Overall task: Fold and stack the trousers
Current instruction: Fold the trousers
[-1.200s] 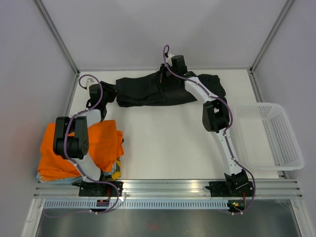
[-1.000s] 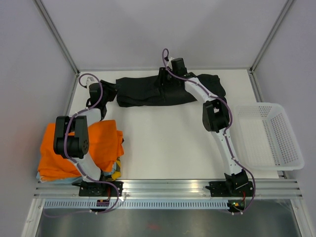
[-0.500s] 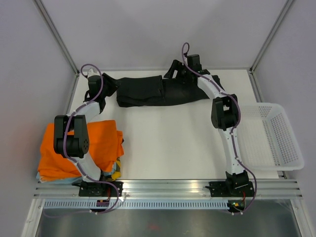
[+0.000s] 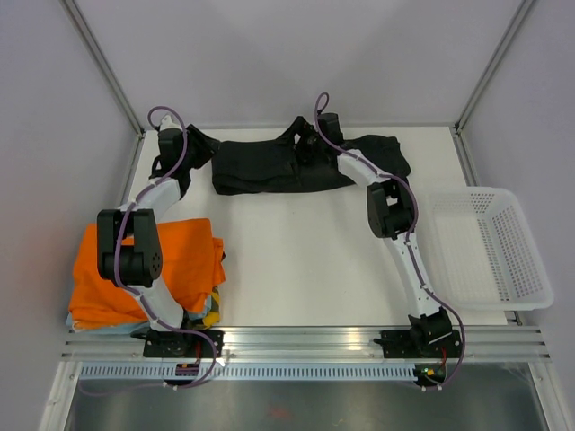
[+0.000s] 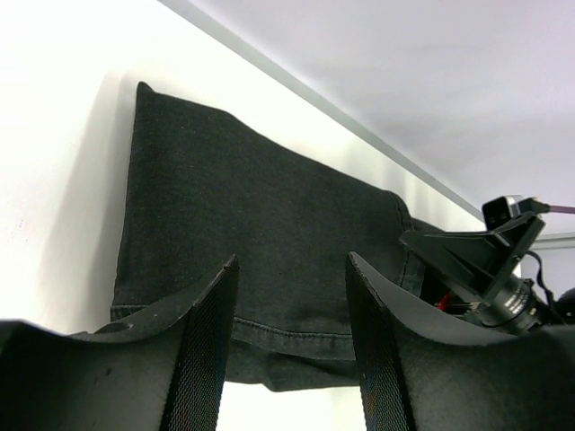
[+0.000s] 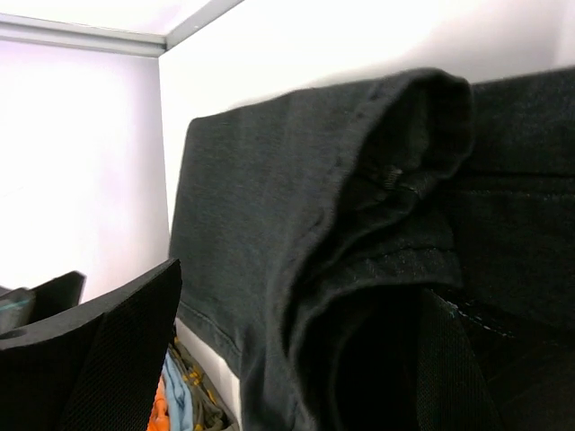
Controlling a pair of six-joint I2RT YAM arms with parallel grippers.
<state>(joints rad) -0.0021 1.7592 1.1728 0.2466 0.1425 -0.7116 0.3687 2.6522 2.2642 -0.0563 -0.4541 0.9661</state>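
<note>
The black trousers [image 4: 260, 166] lie folded lengthwise along the back of the table, waist end to the right. My left gripper [image 4: 202, 144] hovers at their left end. In the left wrist view it [image 5: 292, 260] is open, with the hemmed edge of the trousers [image 5: 252, 215] showing beyond the gap and nothing gripped. My right gripper [image 4: 301, 144] is over the middle of the garment. In the right wrist view it [image 6: 301, 287] stands wide open, and a rolled fold of the trousers [image 6: 260, 180] lies between and beyond its fingers.
A stack of folded clothes with a bright orange garment [image 4: 148, 269] on top sits at the front left, and its edge [image 6: 166, 404] shows in the right wrist view. A white mesh basket [image 4: 490, 247] stands at the right edge. The back wall is close behind the trousers.
My right gripper has opened wide, swung right and come back over the trousers' middle. My left gripper has moved toward the back, up to the left end of the trousers.
</note>
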